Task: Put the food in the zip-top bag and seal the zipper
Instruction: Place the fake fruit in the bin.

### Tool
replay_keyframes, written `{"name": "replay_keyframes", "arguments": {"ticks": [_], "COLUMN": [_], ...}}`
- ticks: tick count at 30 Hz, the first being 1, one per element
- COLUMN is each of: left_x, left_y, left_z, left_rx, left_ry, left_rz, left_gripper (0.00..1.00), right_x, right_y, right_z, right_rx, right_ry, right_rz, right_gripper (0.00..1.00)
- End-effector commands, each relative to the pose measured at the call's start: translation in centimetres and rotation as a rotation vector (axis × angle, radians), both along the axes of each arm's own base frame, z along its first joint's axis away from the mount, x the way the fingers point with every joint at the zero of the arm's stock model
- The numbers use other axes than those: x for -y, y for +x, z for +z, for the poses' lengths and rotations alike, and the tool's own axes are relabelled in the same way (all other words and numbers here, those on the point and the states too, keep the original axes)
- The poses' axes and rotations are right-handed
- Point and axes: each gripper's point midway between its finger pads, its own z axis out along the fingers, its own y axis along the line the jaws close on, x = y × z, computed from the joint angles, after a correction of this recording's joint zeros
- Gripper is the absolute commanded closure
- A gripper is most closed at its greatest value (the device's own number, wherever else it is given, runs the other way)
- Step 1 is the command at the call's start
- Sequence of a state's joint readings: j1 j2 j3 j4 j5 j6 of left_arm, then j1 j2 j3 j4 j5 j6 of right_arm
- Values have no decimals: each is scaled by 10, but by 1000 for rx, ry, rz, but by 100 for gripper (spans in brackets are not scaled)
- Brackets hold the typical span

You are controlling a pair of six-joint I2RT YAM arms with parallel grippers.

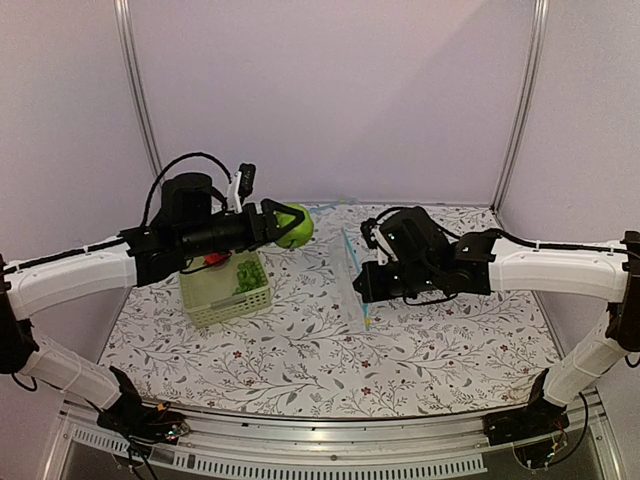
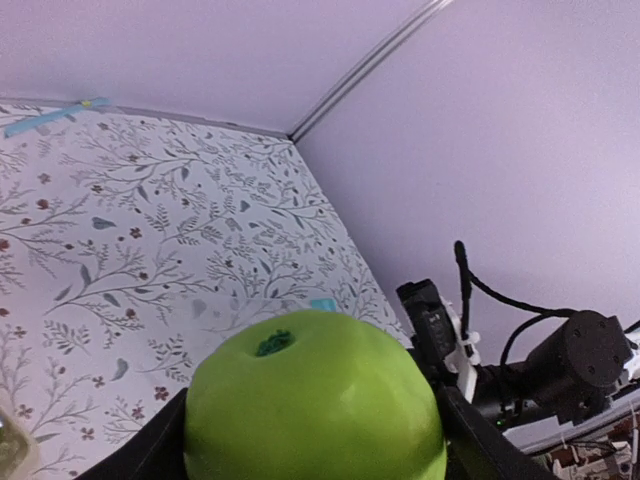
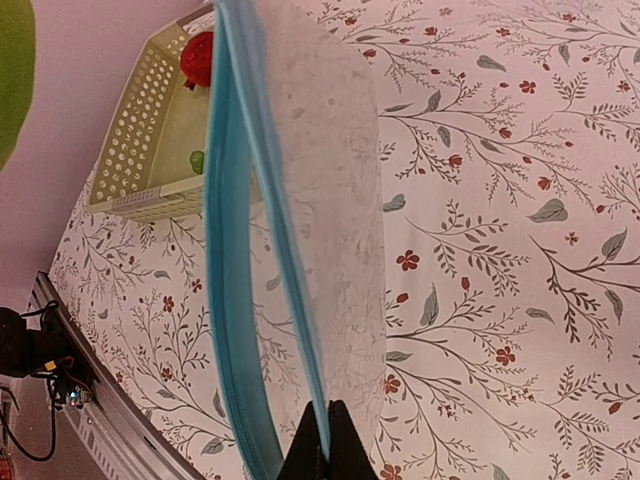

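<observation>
Nearest the arms' bases the flowered table [image 1: 300, 370] lies bare. Farther in, at about 9 o'clock from its middle, sits the basket [image 1: 205, 300] with the red apple [image 1: 215, 260] in its far corner and some small green bits beside it that I can't make out. To the right, at roughly 1 o'clock, the right gripper [image 3: 325, 432] has its fingers pressed together on the near end of the bag's [image 3: 330, 200] mouth edge and holds the bag up on its edge above the cloth. The bag's long axis runs near to far, 6 to 12 o'clock. The blue zipper [image 3: 225, 250] follows that line on the side turned toward the right arm at 3 o'clock. Its two strips meet at the fingers and stand apart farther along, so the mouth gapes. Farthest back, at about 11 o'clock, the left gripper [image 1: 283, 224] clamps the green apple [image 2: 315, 400] between its fingers, clear of the table and just left of the bag's far end. The apple's stem hollow faces up toward the wrist camera.
</observation>
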State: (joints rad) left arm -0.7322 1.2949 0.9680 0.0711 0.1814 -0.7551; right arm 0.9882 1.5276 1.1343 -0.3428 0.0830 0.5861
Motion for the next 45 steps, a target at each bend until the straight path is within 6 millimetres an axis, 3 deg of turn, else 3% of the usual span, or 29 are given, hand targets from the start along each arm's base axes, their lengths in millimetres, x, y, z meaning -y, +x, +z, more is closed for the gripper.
{"name": "replay_keyframes", "arguments": {"ticks": [1, 3, 5, 8, 10, 12, 16, 19, 27, 29, 32, 33, 38, 42, 45], "left_x": [56, 67, 70, 50, 15, -36, -137, -173, -182, -186, -191, -194, -199, -179, -138], "left_y": [-31, -34, -29, -15, 1, 15, 36, 41, 59, 62, 64, 63, 55, 44, 33], "left_z": [38, 33, 14, -26, -58, -85, -105, -136, -201, -209, -209, -207, -165, -113, -82], "left_rx": [23, 6, -39, -95, -123, -160, -184, -275, -433, -455, -449, -443, -349, -204, -133], "left_ry": [-255, -267, -242, -108, 67, 223, 349, 436, 632, 671, 701, 715, 738, 756, 636], "left_rz": [-210, -233, -215, -112, 22, 175, 435, 475, 438, 450, 471, 484, 553, 566, 489], "left_gripper": [41, 41, 41, 41, 41, 41, 40, 36, 32, 27, 4, 1, 0, 0, 0], "right_x": [-3, -2, -1, -1, 0, 0, -1, -4, -12, -11, -10, -10, -12, -16, -18], "right_y": [1, 1, 2, 2, 1, 1, 1, 1, -1, -1, -1, -1, -1, -1, -1], "right_z": [0, -3, -6, -11, -14, -13, -12, -13, -15, -14, -11, -11, -10, -9, -5], "right_rx": [9, 4, -5, -20, -26, -27, -23, -27, -47, -47, -44, -43, -41, -41, -36], "right_ry": [-27, -36, -45, -56, -58, -55, -51, -48, -35, -33, -27, -26, -24, -17, -8], "right_rz": [21, 16, 4, -1, -5, -5, 2, 11, 31, 26, 19, 18, 30, 44, 54], "right_gripper": [100, 100, 100, 100, 100, 100, 100, 100, 100, 100, 100, 100, 100, 100, 100]}}
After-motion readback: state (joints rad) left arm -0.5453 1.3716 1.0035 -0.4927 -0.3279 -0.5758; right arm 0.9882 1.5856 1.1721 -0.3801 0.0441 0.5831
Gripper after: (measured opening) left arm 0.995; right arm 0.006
